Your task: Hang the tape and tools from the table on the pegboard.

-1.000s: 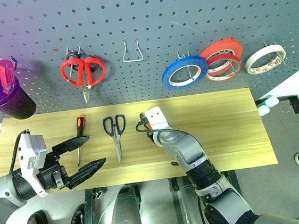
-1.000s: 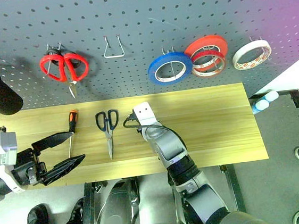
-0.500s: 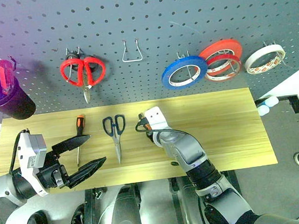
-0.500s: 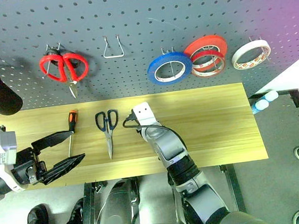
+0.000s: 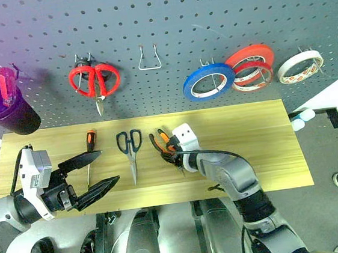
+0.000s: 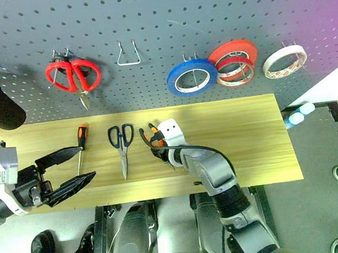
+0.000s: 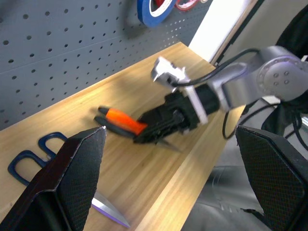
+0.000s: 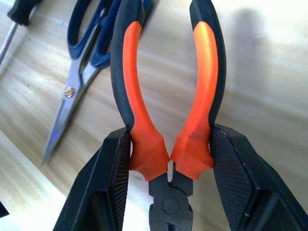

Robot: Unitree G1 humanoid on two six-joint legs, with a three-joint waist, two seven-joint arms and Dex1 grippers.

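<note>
Pegboard [image 5: 164, 24] up behind, worktop [image 5: 260, 135] below — right gripper [image 8: 166, 159] has its jaws clamped on the orange-and-black pliers [image 8: 163, 96] low by the pivot, left gripper [image 5: 95, 173] gaping wide and idle — best lift level, handles leading toward that free wire hook [image 5: 149, 59].

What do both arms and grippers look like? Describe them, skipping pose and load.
Both arms are silver-grey with black joint sections. Each gripper, left gripper and right gripper, has two black textured wedge-shaped fingers, a white boxy wrist module and a black cable.
</note>
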